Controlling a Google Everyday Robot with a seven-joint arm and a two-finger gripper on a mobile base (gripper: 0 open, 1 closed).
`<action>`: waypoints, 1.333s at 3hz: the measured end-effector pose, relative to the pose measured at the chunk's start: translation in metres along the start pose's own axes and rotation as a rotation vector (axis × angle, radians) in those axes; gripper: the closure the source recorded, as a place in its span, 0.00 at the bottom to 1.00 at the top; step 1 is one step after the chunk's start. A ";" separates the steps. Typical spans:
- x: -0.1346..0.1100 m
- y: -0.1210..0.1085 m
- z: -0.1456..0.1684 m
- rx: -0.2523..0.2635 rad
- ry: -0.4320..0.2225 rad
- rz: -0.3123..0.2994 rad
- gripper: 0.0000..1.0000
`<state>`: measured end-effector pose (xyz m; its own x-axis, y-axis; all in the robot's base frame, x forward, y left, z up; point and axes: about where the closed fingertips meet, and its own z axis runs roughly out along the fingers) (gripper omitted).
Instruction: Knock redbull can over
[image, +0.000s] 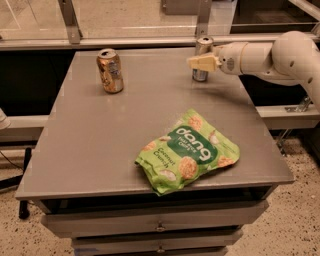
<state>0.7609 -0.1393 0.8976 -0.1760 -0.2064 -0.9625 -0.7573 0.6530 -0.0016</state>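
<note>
The slim silver-and-blue redbull can (203, 47) stands upright at the far right of the grey metal table (100, 145); the cream gripper (192, 62) crosses its front.

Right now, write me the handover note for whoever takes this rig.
Gripper: at the table's far right, level with the middle of the redbull can and in front of it in this view; contact cannot be told.
Redbull can: upright near the far edge of the table.
Others: orange-gold can upright, far left; green snack bag near the front edge.
Done: approach.
Left: grasp and lift the redbull can.
</note>
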 end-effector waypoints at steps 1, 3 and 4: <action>-0.002 0.004 -0.005 -0.011 -0.017 -0.020 0.65; -0.039 0.026 -0.021 -0.078 0.034 -0.165 1.00; -0.049 0.061 -0.023 -0.170 0.198 -0.345 1.00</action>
<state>0.7088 -0.1062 0.9515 0.0011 -0.5382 -0.8428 -0.8827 0.3956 -0.2538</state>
